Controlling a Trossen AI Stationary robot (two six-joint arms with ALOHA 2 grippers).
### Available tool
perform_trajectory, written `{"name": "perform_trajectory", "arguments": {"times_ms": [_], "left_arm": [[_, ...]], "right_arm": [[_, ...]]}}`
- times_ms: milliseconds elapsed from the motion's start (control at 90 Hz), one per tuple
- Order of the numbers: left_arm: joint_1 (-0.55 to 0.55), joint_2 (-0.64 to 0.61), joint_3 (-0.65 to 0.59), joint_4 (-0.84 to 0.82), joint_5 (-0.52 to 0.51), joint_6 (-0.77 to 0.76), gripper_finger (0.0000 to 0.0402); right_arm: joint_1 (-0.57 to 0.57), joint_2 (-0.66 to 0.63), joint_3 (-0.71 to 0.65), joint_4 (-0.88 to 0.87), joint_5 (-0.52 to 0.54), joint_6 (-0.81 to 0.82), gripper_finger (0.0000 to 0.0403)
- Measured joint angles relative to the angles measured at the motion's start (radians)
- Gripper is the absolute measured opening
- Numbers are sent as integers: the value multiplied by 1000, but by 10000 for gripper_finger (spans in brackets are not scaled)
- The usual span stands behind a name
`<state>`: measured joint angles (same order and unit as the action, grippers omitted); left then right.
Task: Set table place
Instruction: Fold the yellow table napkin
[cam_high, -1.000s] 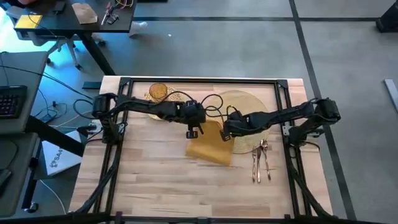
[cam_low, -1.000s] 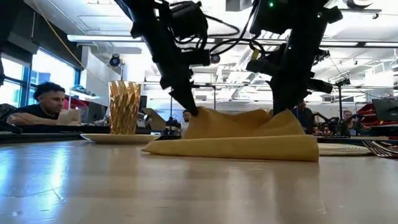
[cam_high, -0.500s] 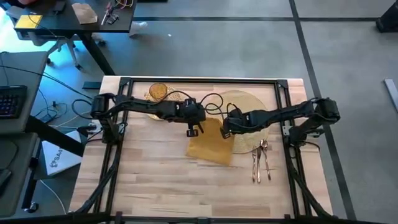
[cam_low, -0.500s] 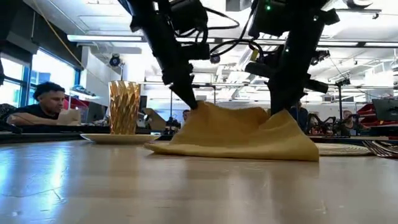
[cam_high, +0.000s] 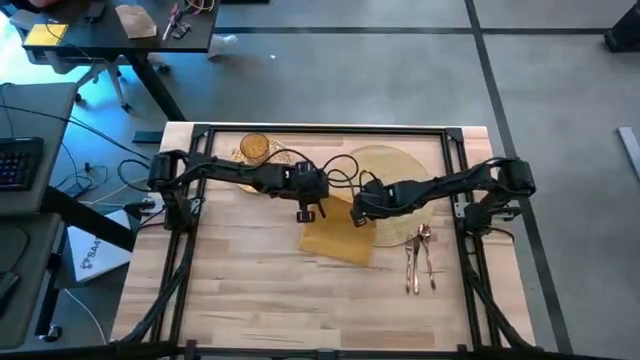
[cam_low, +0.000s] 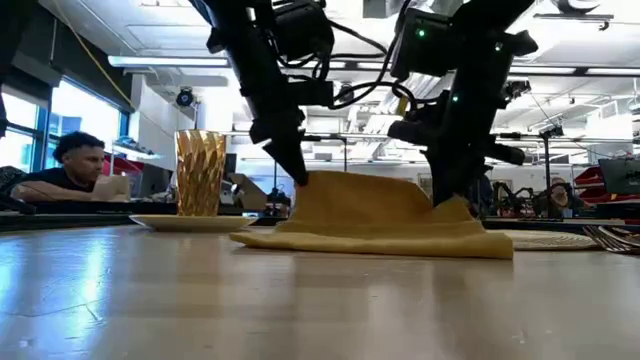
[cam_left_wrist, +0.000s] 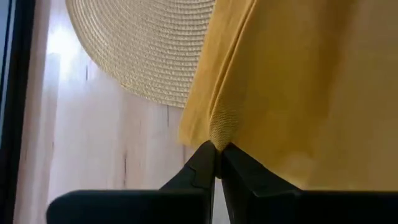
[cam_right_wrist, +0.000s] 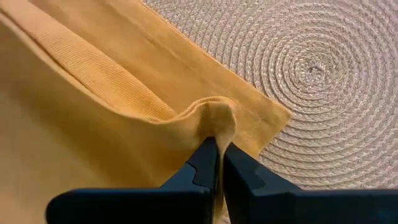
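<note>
The yellow napkin (cam_high: 338, 236) lies mid-table, its near part flat on the wood; one corner (cam_right_wrist: 273, 115) rests on the round woven placemat (cam_high: 398, 172). My left gripper (cam_high: 306, 212) and right gripper (cam_high: 358, 219) are both shut on the napkin's raised far edge (cam_low: 370, 178). At the far left, the amber glass (cam_low: 200, 172) stands on the plate (cam_low: 190, 223). The copper cutlery (cam_high: 420, 262) lies on the wood right of the napkin. My left gripper pinches the napkin's hemmed edge at a corner (cam_left_wrist: 219, 129) between its two fingertips, coming from above and slanting down. That end is lifted off the table, with the cloth hanging below it. My right gripper pinches a small raised fold of the napkin's edge (cam_right_wrist: 217, 121) between its fingertips, from above. The fold stands up off the table; the cloth around it slopes down onto the wood and the placemat.
The black frame rail (cam_high: 320, 129) runs around the tabletop. Bare wood (cam_high: 260, 300) lies near the front edge. A person (cam_low: 70, 170) sits beyond the far edge in the low view.
Both grippers have gone slightly toward the table's left edge, staying shut on the napkin. The lifted far edge, which sagged between two peaks, now slopes down toward the right gripper; the near part has stayed on the table.
</note>
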<state>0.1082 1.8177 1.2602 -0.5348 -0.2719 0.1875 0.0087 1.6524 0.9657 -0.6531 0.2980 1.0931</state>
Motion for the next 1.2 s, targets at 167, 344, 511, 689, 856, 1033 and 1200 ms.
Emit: {"name": "perform_trajectory", "arguments": {"times_ms": [167, 344, 511, 689, 856, 1033, 1200], "left_arm": [[4, 9, 0, 0, -1, 6, 0], [-1, -5, 45, -74, -1, 10, 0], [5, 21, 44, -12, 0, 42, 0], [23, 56, 44, 10, -15, 42, 1], [22, 58, 44, 24, -107, 26, 16], [36, 58, 44, 32, -112, 23, 57], [53, 52, 44, -1, -99, -1, 127]], "right_arm": [[-2, 0, 0, -1, 13, 5, 1], [-2, 0, 1, -1, 14, 5, 3], [-2, 0, 1, -8, 19, 8, 23], [-2, 0, 1, -62, 42, 60, 56], [-2, 0, 1, -99, 69, 91, 103], [-2, -6, 1, -131, 69, 96, 163], [8, -52, 2, -142, 73, 59, 198]]}}
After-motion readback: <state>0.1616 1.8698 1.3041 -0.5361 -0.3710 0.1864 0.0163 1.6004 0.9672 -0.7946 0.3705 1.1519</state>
